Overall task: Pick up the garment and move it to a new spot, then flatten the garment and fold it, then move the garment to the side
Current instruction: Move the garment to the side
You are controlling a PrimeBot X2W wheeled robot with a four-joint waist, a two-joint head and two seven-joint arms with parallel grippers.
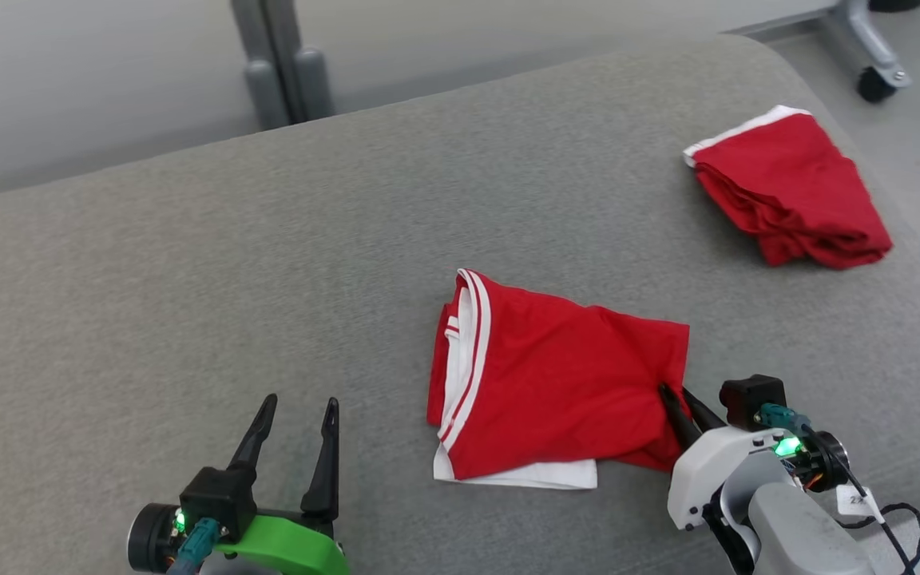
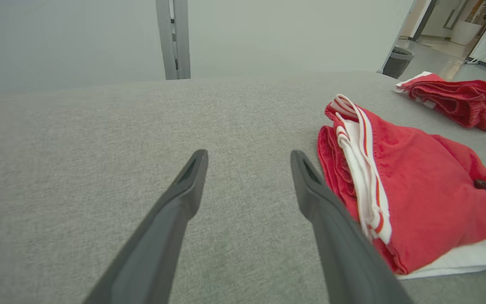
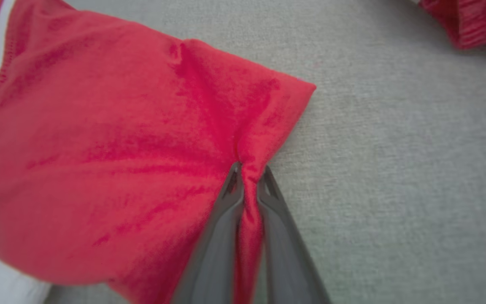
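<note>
The right gripper [image 3: 249, 171] pinches the garment [image 1: 556, 375] at its edge; the left gripper [image 1: 296, 409] hangs wide. I'd lift slowly, so that thin fold doesn't slip.

The garment [image 1: 564, 383] is red, with a white band striped in red along its left edge and a white layer peeking out under its near edge. It lies folded, roughly rectangular and slightly rumpled, on the grey fabric surface [image 1: 228, 279]. Its right edge is bunched into a ridge, pinched in the right gripper [image 1: 676, 393].
</note>
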